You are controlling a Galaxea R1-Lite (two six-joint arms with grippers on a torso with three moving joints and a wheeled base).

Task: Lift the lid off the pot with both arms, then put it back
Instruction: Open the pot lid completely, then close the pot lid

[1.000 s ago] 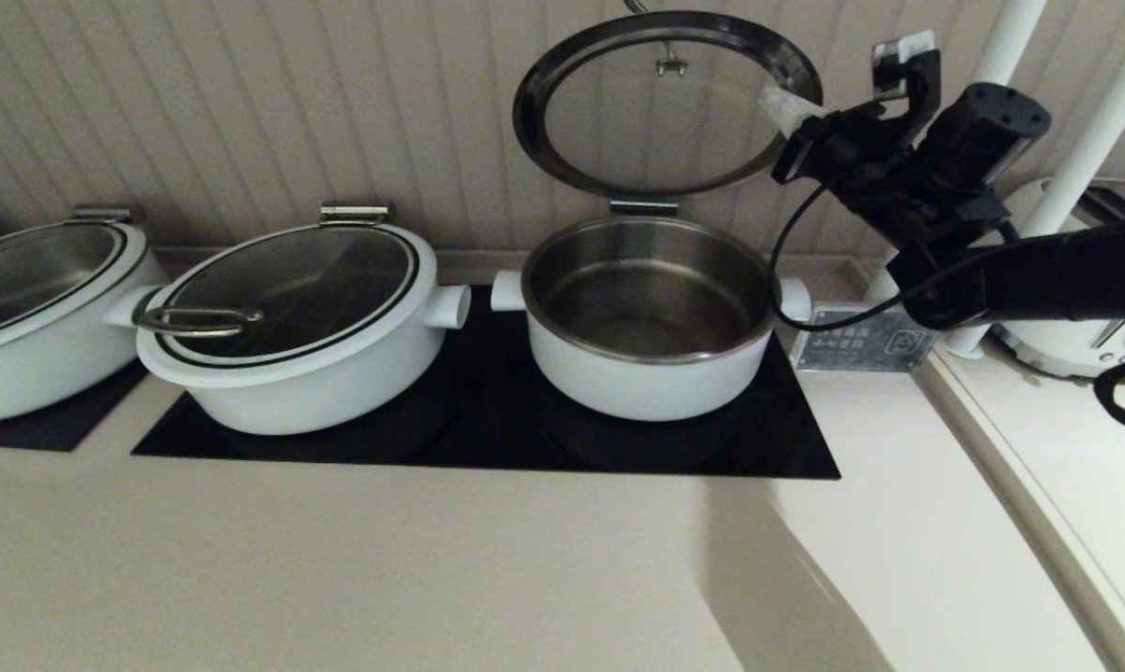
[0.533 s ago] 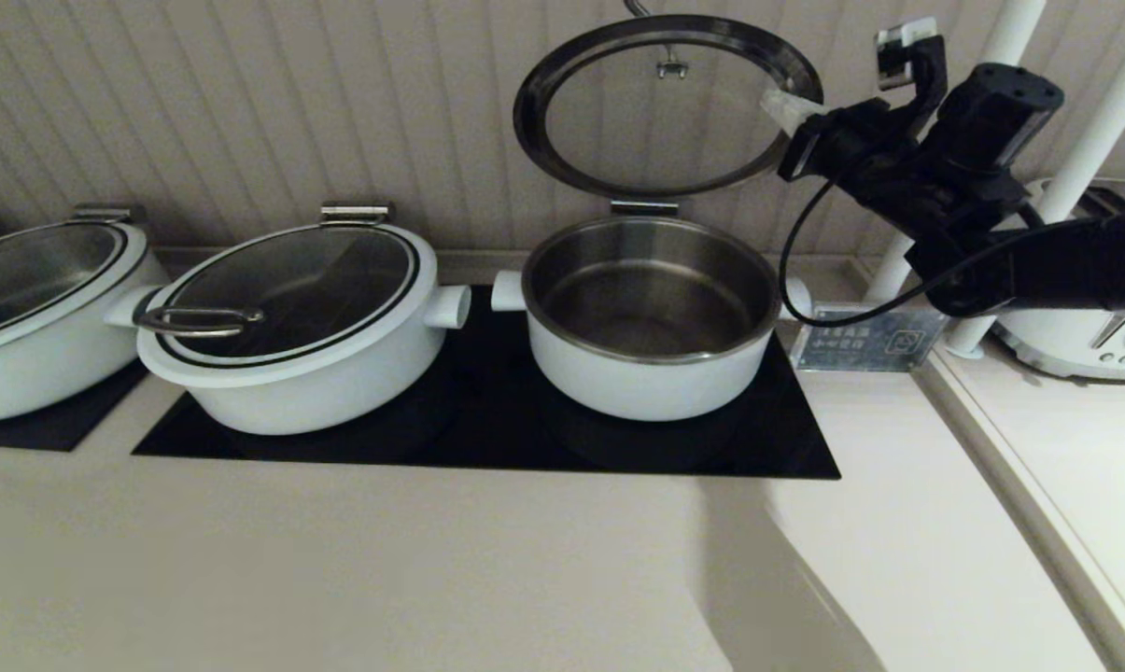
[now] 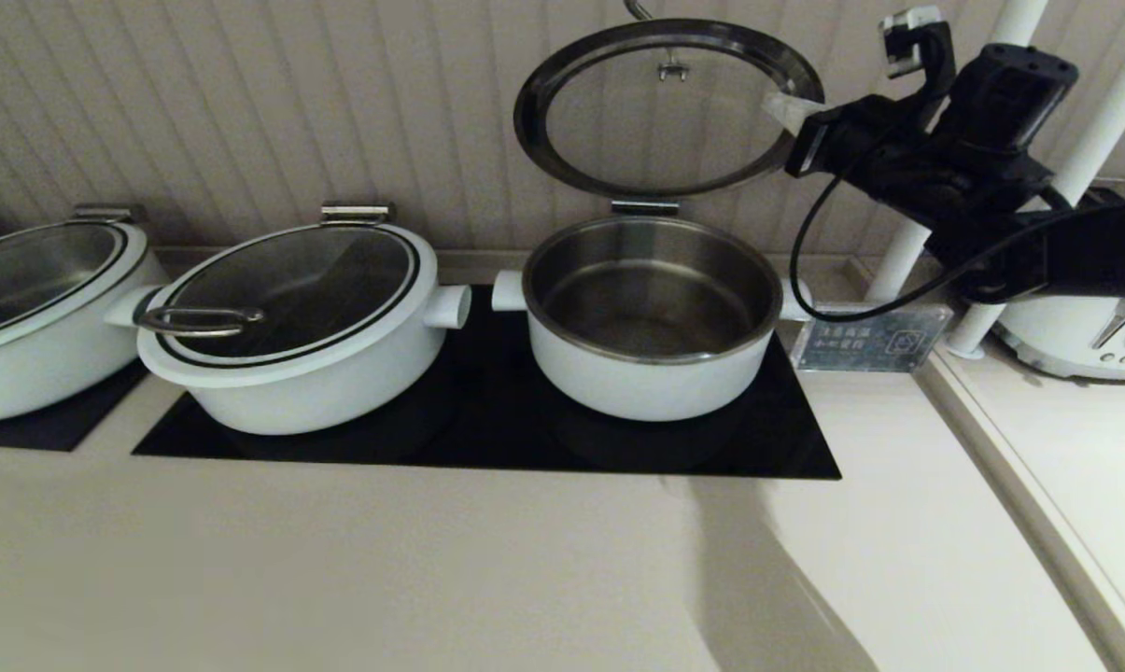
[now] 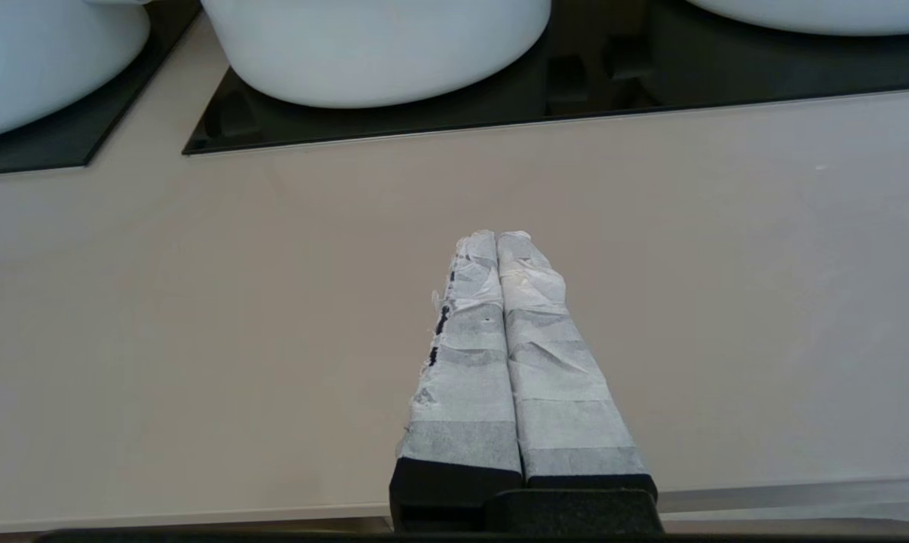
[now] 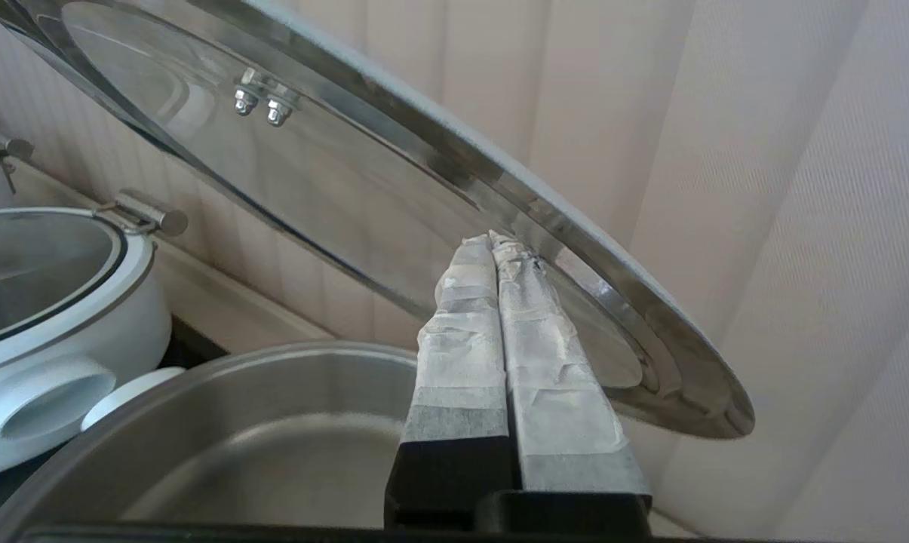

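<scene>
The pot [image 3: 651,322] stands open on the black hob, steel inside showing. Its glass lid [image 3: 667,107] with a dark steel rim is swung up on a rear hinge and stands nearly upright against the wall. My right gripper [image 3: 779,105] is shut and empty, its taped tips pressed against the underside of the lid's right rim; the right wrist view shows the tips [image 5: 493,241] touching the rim [image 5: 575,226] above the pot [image 5: 273,422]. My left gripper [image 4: 497,237] is shut and empty, low over the counter in front of the hob, out of the head view.
A wider white pot [image 3: 301,322] with a closed lid stands left of the pot, another [image 3: 39,313] at the far left. A small sign plate [image 3: 868,341] and a white pole [image 3: 917,243] stand to the right. A toaster [image 3: 1085,331] sits at the far right.
My right arm has turned slightly, its tips staying at the lid's right rim. The lid has hardly moved.
</scene>
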